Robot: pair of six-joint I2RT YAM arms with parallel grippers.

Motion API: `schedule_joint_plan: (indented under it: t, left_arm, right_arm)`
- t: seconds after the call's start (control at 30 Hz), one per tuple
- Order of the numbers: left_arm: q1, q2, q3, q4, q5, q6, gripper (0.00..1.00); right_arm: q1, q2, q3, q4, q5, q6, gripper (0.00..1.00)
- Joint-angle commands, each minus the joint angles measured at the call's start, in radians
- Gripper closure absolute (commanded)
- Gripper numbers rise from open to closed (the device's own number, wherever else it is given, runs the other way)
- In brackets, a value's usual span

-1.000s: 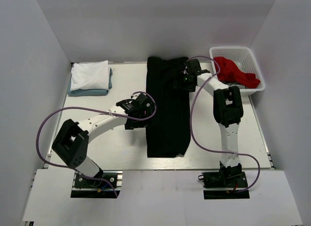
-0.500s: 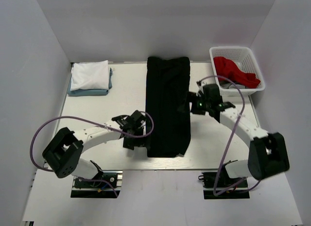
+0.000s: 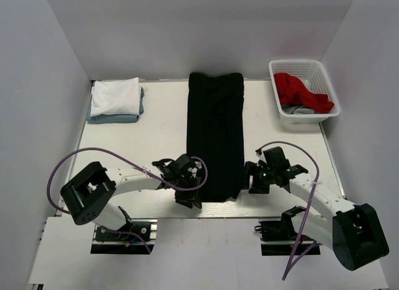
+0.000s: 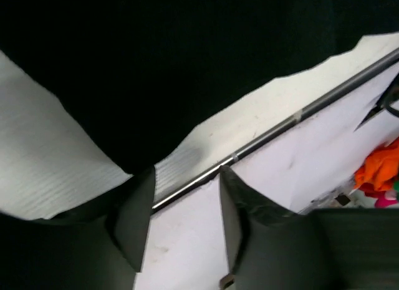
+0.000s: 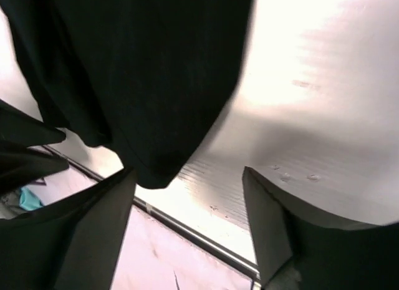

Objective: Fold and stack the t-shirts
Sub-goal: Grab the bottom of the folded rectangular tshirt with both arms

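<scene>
A black t-shirt (image 3: 215, 134), folded into a long strip, lies down the middle of the table. It fills the top of the left wrist view (image 4: 187, 65) and the upper left of the right wrist view (image 5: 143, 72). My left gripper (image 3: 192, 194) is open and empty at the shirt's near left corner; in its wrist view (image 4: 187, 173) only the table's near edge lies between its fingers. My right gripper (image 3: 249, 179) is open at the near right corner, and in its wrist view (image 5: 188, 173) the cloth's corner hangs just inside the left finger. A folded white t-shirt (image 3: 115, 95) sits on a light blue-grey one (image 3: 115, 119) at the far left.
A white mesh basket (image 3: 324, 70) at the far right holds a red cloth (image 3: 302, 93) and some grey cloth. The table's near edge with its metal strip (image 4: 274, 129) runs right under both grippers. White walls enclose the table on three sides.
Both arms have come down along the shirt's sides to its near corners. The right arm came from the far end, the left from mid-length. The shirt has not moved.
</scene>
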Motion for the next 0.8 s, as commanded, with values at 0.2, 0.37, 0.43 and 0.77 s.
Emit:
schedule_joint_plan:
  t: [0.2,0.37,0.43,0.77]
  left_arm:
    - [-0.013,0.069,0.025,-0.070,-0.185,0.010,0.66]
    - [-0.013,0.102,0.058,-0.107,-0.232,0.010,0.95]
    - [-0.013,0.112,0.070,-0.118,-0.254,0.037,1.00]
    - [-0.013,-0.183,-0.002,-0.094,-0.153,0.113,1.00]
  right_arm:
    - [0.038,0.131,-0.035,0.145,-0.075,0.044,0.40]
    - [0.054,0.186,-0.017,0.172,-0.095,0.049,0.63]
    - [0.057,0.180,-0.006,0.152,-0.104,0.038,0.84]
    - [0.091,0.096,0.074,-0.079,-0.114,-0.046,1.00]
